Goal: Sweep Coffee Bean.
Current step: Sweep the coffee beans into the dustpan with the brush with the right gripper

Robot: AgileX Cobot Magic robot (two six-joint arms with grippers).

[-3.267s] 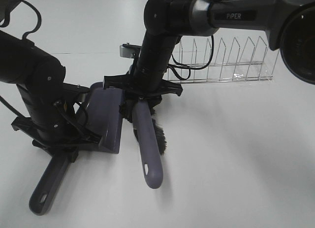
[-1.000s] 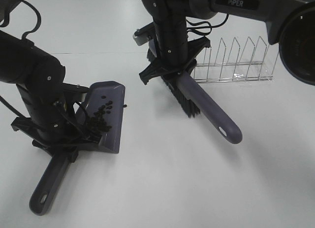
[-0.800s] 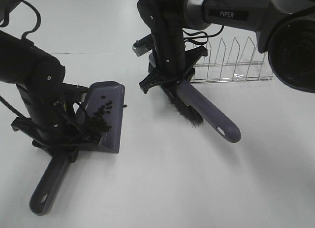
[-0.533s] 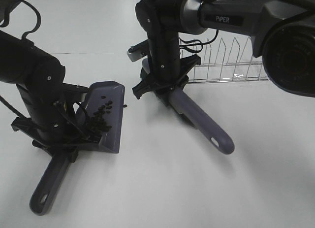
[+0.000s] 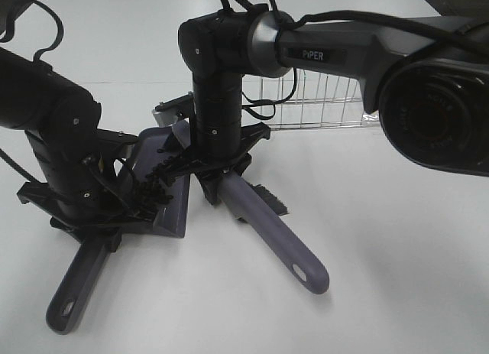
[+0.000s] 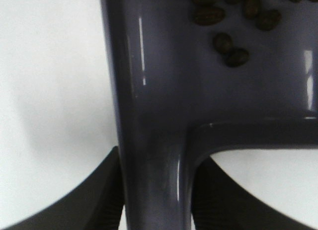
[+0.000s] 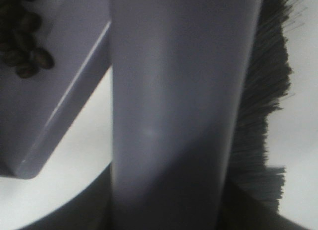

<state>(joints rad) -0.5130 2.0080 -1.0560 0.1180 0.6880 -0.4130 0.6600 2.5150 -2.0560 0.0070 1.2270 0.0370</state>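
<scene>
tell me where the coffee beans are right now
In the exterior high view the coffee beans lie inside the dustpan on the left, just left of the brush.

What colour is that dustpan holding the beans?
The dustpan is glossy greyish purple, best seen in the left wrist view.

Your high camera looks steeply down on the dustpan (image 5: 174,209), wide enough to take in both arms at it. Your left wrist camera sits very close over the dustpan's neck, facing its pan. Your right wrist camera hugs the brush handle (image 7: 174,115) just beside the dustpan's edge. All three views share the dustpan and its coffee beans (image 6: 208,14).
</scene>
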